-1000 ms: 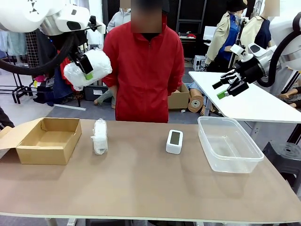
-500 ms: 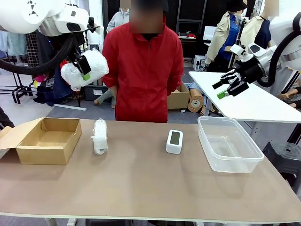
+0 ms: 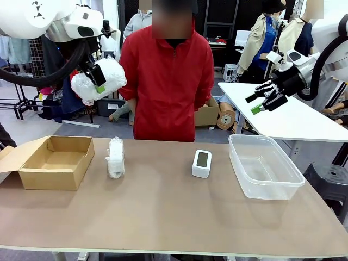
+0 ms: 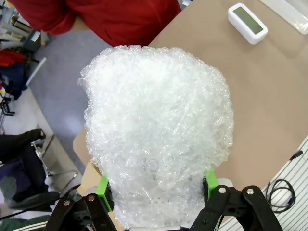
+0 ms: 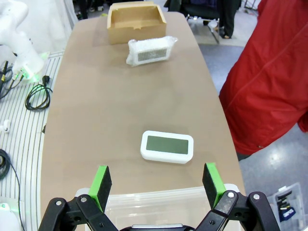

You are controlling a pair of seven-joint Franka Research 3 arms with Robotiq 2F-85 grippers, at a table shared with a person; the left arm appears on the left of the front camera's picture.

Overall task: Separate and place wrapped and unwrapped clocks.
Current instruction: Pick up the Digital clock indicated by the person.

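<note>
My left gripper hangs high above the table's left side, shut on a wrapped clock, a white bubble-wrap bundle. In the left wrist view that bundle sits between the green pads. A second wrapped clock lies on the table beside the cardboard box; the right wrist view shows it too. The unwrapped clock, white with a grey screen, stands mid-table and appears ahead of my right gripper as a white block. My right gripper is open, raised at the right.
A clear plastic tub stands at the table's right. The open brown box is at the left end. A person in a red jacket stands at the far edge. A white table lies behind on the right.
My left gripper with the bundle shifted slightly left and turned a little a second ago, then held still. The right arm has not moved.
</note>
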